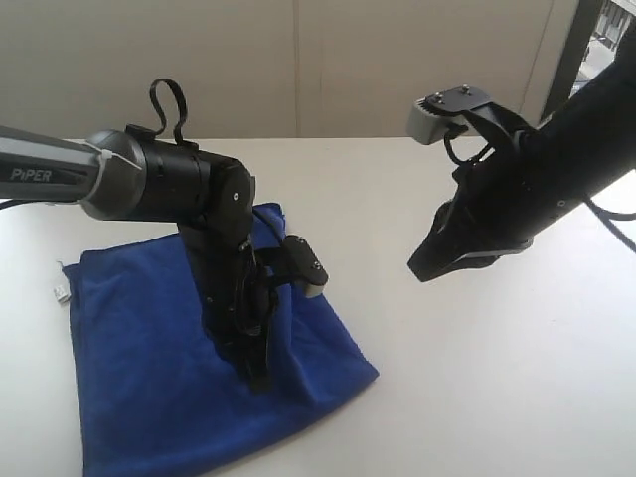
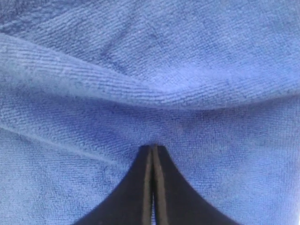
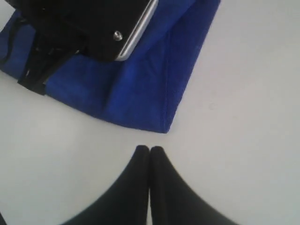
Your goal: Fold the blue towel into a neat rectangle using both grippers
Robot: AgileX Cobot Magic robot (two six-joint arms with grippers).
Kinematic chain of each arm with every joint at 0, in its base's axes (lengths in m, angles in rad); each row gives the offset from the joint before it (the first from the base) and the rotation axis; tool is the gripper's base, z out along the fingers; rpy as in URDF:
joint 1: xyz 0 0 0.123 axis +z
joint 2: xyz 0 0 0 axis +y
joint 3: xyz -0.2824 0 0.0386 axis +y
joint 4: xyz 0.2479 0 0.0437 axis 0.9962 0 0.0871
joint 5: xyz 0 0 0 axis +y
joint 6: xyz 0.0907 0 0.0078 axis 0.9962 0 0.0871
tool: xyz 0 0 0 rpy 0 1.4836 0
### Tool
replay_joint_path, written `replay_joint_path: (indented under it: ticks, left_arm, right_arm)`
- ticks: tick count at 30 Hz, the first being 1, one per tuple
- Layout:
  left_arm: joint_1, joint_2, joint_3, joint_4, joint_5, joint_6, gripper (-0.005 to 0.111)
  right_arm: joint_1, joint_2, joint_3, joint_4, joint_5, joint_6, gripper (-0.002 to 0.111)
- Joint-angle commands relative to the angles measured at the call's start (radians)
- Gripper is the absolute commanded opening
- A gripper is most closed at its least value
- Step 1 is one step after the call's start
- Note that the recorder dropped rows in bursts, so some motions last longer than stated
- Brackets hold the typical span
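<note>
The blue towel (image 1: 139, 378) lies on the white table (image 1: 497, 397), folded over, with a small white tag (image 1: 61, 292) at its left edge. My left gripper (image 1: 256, 380) points down onto the towel's middle, jaws shut, tips touching the cloth. In the left wrist view the shut tips (image 2: 153, 147) press into the fuzzy blue towel (image 2: 150, 70) just below a raised fold ridge; no cloth shows between them. My right gripper (image 1: 415, 273) hangs shut above bare table to the right of the towel. Its tips (image 3: 149, 149) sit just off the towel's corner (image 3: 164, 126), holding nothing.
The left arm (image 3: 84, 23) stands over the towel and hides part of it. Bare white tabletop lies to the right and behind the towel. A pale wall (image 1: 298, 60) runs behind the table, and a dark frame (image 1: 566, 50) stands at the far right.
</note>
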Motion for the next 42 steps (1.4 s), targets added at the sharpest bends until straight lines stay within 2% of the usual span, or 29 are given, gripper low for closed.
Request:
replay_joint_path:
  ticks: [1,10,13,15,16,19,25,27,33,42]
  left_arm:
    - [-0.004,0.029,0.095,0.024,0.120,-0.006,0.000]
    - [-0.005,-0.086,0.228,0.024,0.068,0.009,0.000]
    - [-0.005,-0.165,0.230,0.024,0.000,-0.003,0.000]
    - [0.009,-0.232,0.227,0.024,-0.046,-0.009,0.000]
    - [0.032,-0.265,0.227,0.033,-0.066,-0.013,0.000]
    - [0.101,-0.288,0.227,0.066,-0.078,-0.061,0.000]
    - [0.317,-0.275,0.254,0.057,-0.133,-0.141,0.000]
    - [0.348,-0.275,0.283,0.039,-0.185,-0.141,0.000]
    - [0.353,-0.231,0.375,0.039,-0.386,-0.141,0.000]
    - [0.353,-0.113,0.384,0.036,-0.372,-0.141,0.000]
  right_arm:
    - [-0.005,0.059,0.006,0.046,0.014,-0.050,0.000]
    - [-0.005,0.210,0.006,0.159,0.012,-0.158,0.000]
    - [-0.005,0.235,0.006,0.204,0.005,-0.199,0.000]
    - [0.011,0.237,0.006,0.270,0.033,-0.269,0.004]
    - [0.035,0.237,0.006,0.291,0.043,-0.300,0.011]
    - [0.085,0.237,0.014,0.293,0.019,-0.305,0.020]
    - [0.243,0.257,0.027,0.222,-0.143,-0.262,0.021]
    - [0.279,0.280,0.027,0.134,-0.196,-0.183,0.021]
    - [0.331,0.365,0.027,0.092,-0.218,-0.147,0.021]
    - [0.345,0.413,0.027,0.070,-0.241,-0.104,0.021]
